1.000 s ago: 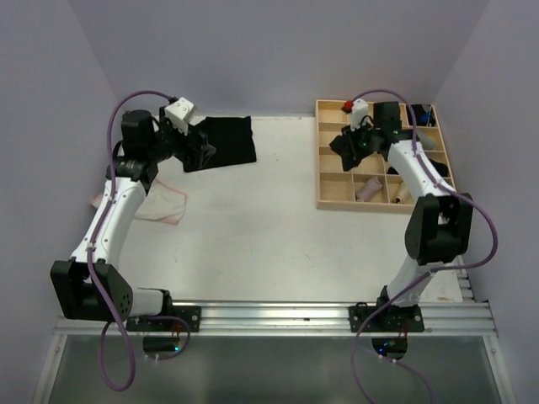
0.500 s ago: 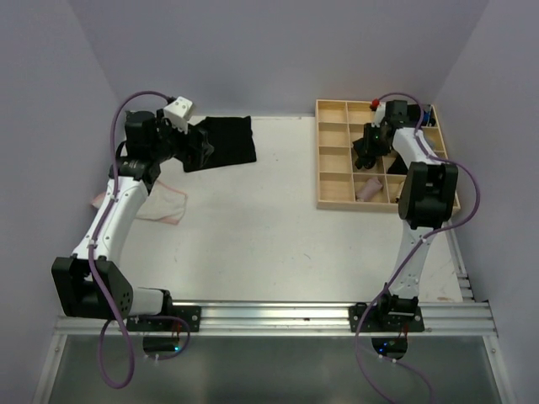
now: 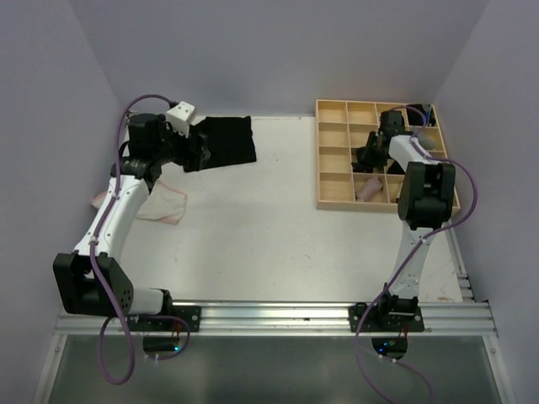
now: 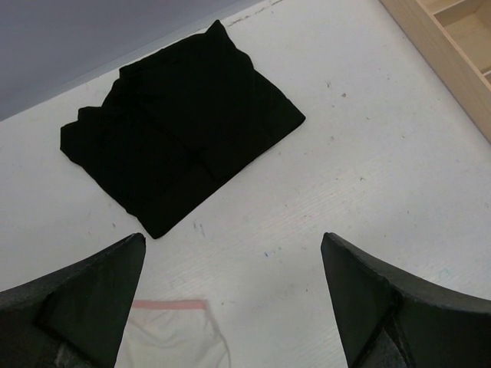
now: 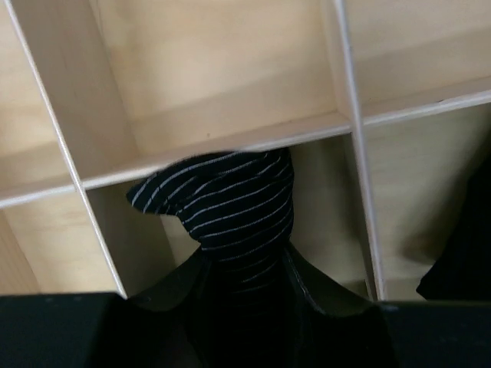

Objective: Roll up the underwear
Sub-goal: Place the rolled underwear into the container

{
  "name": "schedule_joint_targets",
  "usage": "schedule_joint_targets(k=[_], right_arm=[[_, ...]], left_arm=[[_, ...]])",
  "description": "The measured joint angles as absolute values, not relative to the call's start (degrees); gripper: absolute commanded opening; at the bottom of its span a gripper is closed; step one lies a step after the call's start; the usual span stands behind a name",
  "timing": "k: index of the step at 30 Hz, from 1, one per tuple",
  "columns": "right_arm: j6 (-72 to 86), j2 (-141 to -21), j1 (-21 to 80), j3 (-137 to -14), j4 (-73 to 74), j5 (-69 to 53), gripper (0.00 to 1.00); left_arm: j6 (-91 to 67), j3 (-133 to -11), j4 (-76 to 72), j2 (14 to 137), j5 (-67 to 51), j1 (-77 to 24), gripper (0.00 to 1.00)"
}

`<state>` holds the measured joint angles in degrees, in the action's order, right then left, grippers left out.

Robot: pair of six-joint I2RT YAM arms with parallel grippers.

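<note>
L grip point(image 4: 232, 244): spread wide, hovering near flat black brief point(image 4: 180, 130); prob. lining up next pick.
R grip point(image 5: 244, 259): pinching striped roll point(image 5: 222, 195) low in tray point(image 5: 230, 144) cell, prob. to stow it.
Pale brief point(image 4: 173, 337): flat beside L grip, not yet rolled.

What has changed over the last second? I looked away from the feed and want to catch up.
The right arm reached down into a cell of the wooden tray. The right claw carried the striped black underwear slightly rightward and nearer over the compartments, grip unchanged. Nothing was let go. As before: the left claw hovering open, the flat black underwear and the whitish pair on the table.
</note>
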<state>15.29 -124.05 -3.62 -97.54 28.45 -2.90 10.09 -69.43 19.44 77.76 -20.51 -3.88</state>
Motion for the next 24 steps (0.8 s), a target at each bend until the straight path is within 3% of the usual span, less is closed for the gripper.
schedule_joint_targets(k=[24], right_arm=[[25.39, -125.93, 0.49, -98.74, 30.17, 14.72, 0.0]], left_arm=[[11.51, -69.43, 20.75, 80.79, -14.13, -5.45, 1.0]])
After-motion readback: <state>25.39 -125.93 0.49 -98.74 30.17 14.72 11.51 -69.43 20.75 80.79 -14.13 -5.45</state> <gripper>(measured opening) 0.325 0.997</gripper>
